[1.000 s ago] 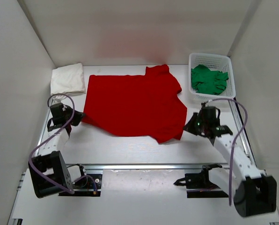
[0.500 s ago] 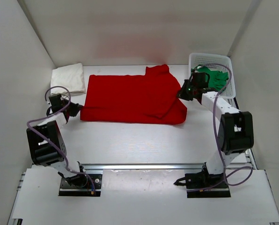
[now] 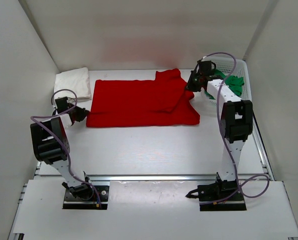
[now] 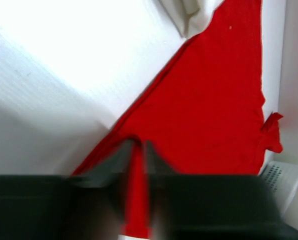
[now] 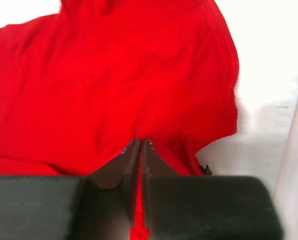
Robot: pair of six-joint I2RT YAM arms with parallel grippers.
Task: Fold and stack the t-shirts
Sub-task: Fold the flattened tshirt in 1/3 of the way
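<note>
Red t-shirt (image 3: 139, 102) lies half-folded, white t-shirt (image 3: 73, 84) folded back-left, green t-shirt (image 3: 233, 84) bunched back-right.

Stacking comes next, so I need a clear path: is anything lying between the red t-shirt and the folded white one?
Nothing visible does. The bright red cloth t-shirt lies right beside the folded white cloth t-shirt at the far left. Their edges meet or nearly meet, with at most a sliver of bare table between.

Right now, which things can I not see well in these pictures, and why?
- Green t-shirt, top view: partly behind the right arm, inside the basket; folding unclear.
- Left gripper, left wrist view: blurred; grip on the red t-shirt unclear.
- White t-shirt, left wrist view: cut by the top edge.
</note>
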